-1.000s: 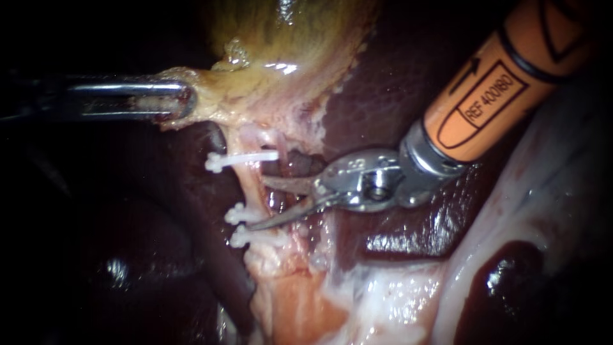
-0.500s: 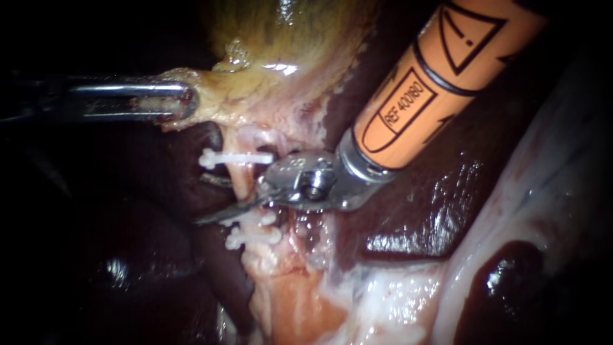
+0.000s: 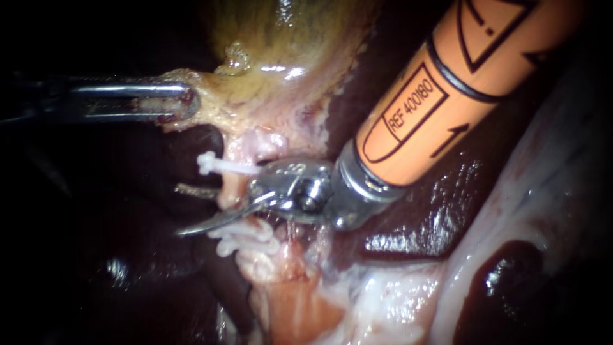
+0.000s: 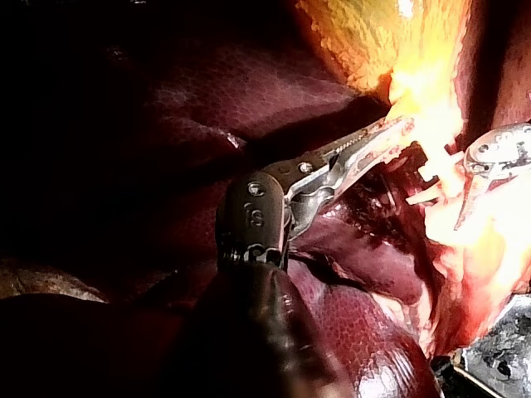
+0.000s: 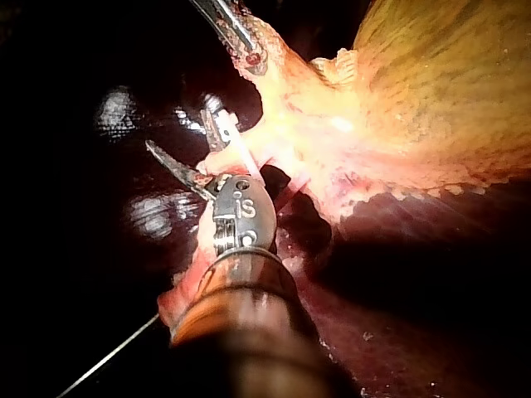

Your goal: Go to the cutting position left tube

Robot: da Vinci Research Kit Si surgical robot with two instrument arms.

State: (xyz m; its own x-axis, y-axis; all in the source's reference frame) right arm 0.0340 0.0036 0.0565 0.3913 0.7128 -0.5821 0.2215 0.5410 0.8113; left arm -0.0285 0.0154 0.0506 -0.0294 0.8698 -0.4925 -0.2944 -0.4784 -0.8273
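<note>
While my left instrument (image 3: 184, 102) pinches the gallbladder (image 3: 274, 64) in its tool, my right instrument (image 3: 191, 208) has its tool spread astride the left tube (image 3: 231, 190), just beside the upper clip (image 3: 218, 165), so any upward drift risks nicking it.

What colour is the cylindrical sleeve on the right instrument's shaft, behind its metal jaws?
Orange with black line markings; the cylindrical sleeve shows best in the endoscope view.

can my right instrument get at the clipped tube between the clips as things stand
Probably yes: the right instrument has its open blades either side of the clipped tube, between the upper clip and the lower clips, and nothing lies in the way.
</note>
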